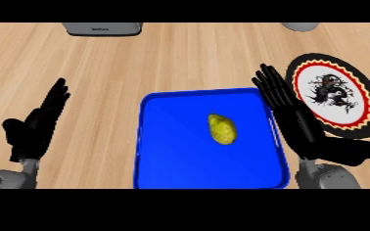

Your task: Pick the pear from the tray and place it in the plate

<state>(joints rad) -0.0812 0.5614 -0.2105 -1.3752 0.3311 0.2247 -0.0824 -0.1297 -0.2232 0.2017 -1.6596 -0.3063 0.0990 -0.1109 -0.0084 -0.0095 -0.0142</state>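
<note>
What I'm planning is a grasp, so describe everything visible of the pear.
The pear is yellow-green, with dull, speckled skin; no stem shows. It lies on its side, narrower end pointing away from the robot, on the floor of the blue tray, right of its middle. Only the tray touches it. The open right hand stands at the tray's right rim, clear of the pear.

A kitchen, by its wood-grain counter (180, 54), patterned plate (329, 73), blue tray (173, 142) and grey appliance (101, 28) at the far edge
</note>
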